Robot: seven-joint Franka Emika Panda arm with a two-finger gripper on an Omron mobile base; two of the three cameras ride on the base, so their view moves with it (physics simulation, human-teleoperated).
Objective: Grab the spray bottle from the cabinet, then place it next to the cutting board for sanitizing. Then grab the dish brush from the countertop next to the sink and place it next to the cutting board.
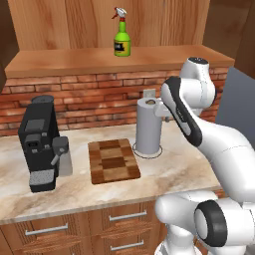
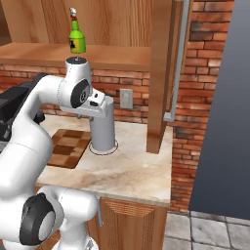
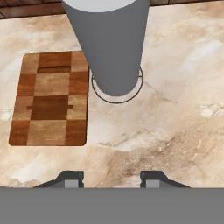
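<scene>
Standing upright on the cabinet [image 1: 99, 60] shelf in the left base view, the spray bottle [image 1: 121, 36] is sitting far above the cutting board [image 1: 113, 161], which is lying on the countertop [image 1: 169, 174] between a black coffee machine [image 1: 40, 142] and a grey cylinder [image 1: 149, 127]. From the right base view, the bottle is showing just above the arm's upper joint. Looking down in the hand view, the gripper [image 3: 112, 178] is hovering with its fingertips [image 3: 70, 178] apart and holding nothing, the board lying left of the cylinder

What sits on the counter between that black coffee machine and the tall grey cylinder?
The cutting board lies flat between the coffee machine and the grey cylinder, seen best in the left base view.
</scene>
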